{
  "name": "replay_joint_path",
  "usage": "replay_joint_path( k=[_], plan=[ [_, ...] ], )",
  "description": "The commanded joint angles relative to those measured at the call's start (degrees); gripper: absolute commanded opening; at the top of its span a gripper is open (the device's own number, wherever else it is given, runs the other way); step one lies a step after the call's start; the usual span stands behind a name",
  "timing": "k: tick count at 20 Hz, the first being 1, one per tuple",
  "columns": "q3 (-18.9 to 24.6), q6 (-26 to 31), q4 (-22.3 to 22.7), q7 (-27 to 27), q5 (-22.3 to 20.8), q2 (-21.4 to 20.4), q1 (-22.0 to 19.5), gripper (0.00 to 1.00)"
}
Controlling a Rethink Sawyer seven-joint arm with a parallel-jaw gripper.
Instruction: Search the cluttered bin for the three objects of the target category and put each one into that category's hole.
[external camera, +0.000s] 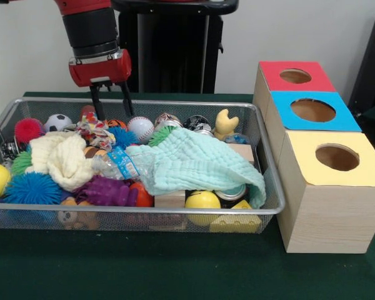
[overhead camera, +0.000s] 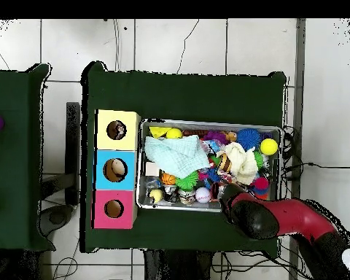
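A wire mesh bin [external camera: 137, 212] holds a heap of toys and cloths. My gripper [external camera: 115, 114] hangs at the bin's far side, open, with its two black fingers pointing down and nothing between them. Its tips are just above a rope toy [external camera: 94, 131] and a small orange ball [external camera: 115, 123], with a baseball [external camera: 140, 128] just right of them. Three boxes with round holes stand right of the bin: red [external camera: 294, 76], blue [external camera: 312, 110] and yellow [external camera: 337, 157]. In the overhead view the arm [overhead camera: 280, 219] covers the gripper at the bin's lower right edge [overhead camera: 207, 123].
A mint cloth [external camera: 194, 162] drapes over the bin's right half and a cream cloth [external camera: 62, 156] lies on the left. Around them lie a soccer ball [external camera: 57, 122], a pink spiky ball [external camera: 28, 129], a blue spiky ball [external camera: 32, 187], a plastic bottle [external camera: 115, 164] and a yellow ball [external camera: 202, 201].
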Motion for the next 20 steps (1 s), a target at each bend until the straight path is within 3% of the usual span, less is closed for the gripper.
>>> replay_joint_path(
  k=[1,10,20],
  plan=[
    [4.28,7.93,-6.21,-10.93,1.28,-0.29,-0.95,1.00],
    [5.31,9.14,-6.72,-11.33,1.01,-0.21,-1.52,1.00],
    [7.30,13.95,-6.19,-11.83,4.86,-4.59,-1.43,1.00]
  ],
)
